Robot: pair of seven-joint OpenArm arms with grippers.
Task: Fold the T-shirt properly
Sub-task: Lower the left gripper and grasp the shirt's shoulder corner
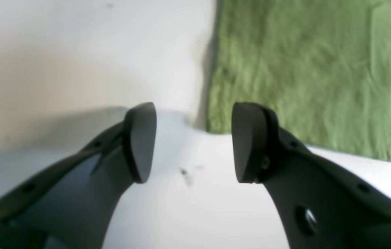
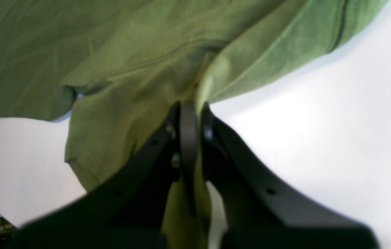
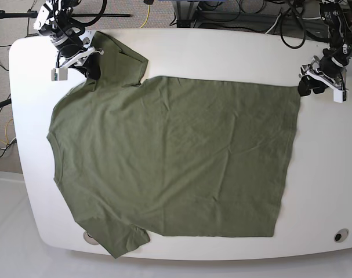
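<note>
**One pincer grips a sleeve, the other stands wide at the hem corner**

The T-shirt [image 3: 170, 156] lies spread flat on the white table [image 3: 222, 52], covering most of its width. Its neck faces the table's left edge in the base view, its hem runs along the right side, and one sleeve reaches the near edge while the other points to the far left corner.

The right pincer [image 2: 192, 114] is at that far left corner, its jaws pressed together on a bunched fold of the T-shirt by the far sleeve; cloth drapes to both sides of the jaws.

The left pincer [image 1: 193, 141] is near the far right side of the table, just beside the far corner of the hem. Its jaws stand wide apart with nothing between them. One fingertip [image 1: 247, 141] lies close to the cloth's edge; whether it touches cannot be told. Bare table shows under the gap.
</note>
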